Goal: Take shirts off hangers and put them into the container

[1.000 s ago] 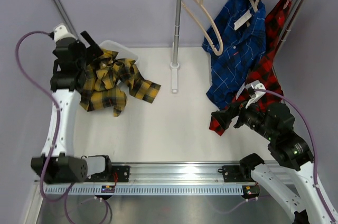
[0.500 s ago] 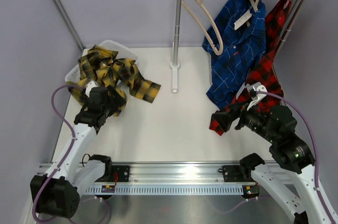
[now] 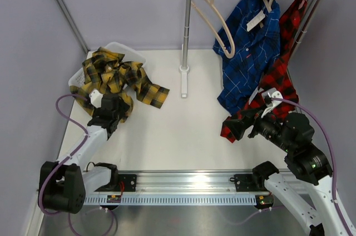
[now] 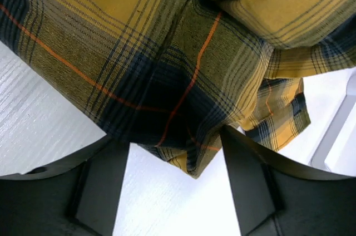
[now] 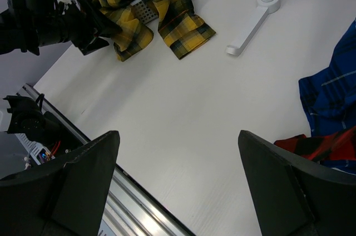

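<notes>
We record the worktop (image 3: 183, 136), with the container (image 3: 119, 47) at its rear left. The yellow shirt (image 3: 117, 77) is off its hanger and lies crumpled over the container. One sleeve and the hem spill past the near rim onto the worktop, and the long axis runs left to right. The left pincer (image 4: 171, 141) is much the nearer. The hem corner hangs directly ahead of it, between parted jaws that are not clamped. The right pincer (image 5: 178, 134) is spread wide, grasps nothing and sits well apart. We judge that the overhang wants lifting inward.
</notes>
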You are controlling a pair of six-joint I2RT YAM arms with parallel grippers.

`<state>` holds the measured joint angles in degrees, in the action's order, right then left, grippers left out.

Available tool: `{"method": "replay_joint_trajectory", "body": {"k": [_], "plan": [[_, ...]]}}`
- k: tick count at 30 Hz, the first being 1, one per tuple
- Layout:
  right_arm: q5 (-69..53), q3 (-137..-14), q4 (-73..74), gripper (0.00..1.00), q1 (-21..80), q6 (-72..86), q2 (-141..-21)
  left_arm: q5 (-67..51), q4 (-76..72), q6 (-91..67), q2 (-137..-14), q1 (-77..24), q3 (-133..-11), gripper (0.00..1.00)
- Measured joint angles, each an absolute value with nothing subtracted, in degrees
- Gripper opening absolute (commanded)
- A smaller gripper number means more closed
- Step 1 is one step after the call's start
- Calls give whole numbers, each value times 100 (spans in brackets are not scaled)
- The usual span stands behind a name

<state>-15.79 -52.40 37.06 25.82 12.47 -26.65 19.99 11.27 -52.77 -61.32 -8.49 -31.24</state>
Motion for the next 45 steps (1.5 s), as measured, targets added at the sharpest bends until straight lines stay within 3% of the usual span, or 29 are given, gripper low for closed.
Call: {"method": "replay_joint_trajectory", "body": {"k": [4,7,10,11,18,24,31,45], "plan": [[-1579,-5236,3706,98,2582,1247,-2665,2112,987,-5299,-6213,-849,-3124,33],[-1581,-5231,3706,98,2582,1247,-2665,2215,937,-5236,-6211,-840,-3131,22],[-1603,-5227,3706,98,2582,1247,-2665,2296,939,-5148,-6206,-819,-3146,3],[-1608,-5225,3706,98,2582,1247,-2668,2307,941,-5100,-6202,-819,-3155,0],[-1612,-5223,3706,98,2582,1247,-2668,2279,1702,-4565,-5953,-812,-3894,0],[-1616,-5223,3704,98,2582,1247,-2729,2274,2265,-3494,-6141,-696,-5798,0],[-1614,-5218,3704,98,2582,1245,-2777,2145,1953,-2392,-7830,-357,-8110,0],[-1599,-5216,3706,98,2582,1245,-2945,1356,1487,-2045,-11448,220,-9080,0]]}}
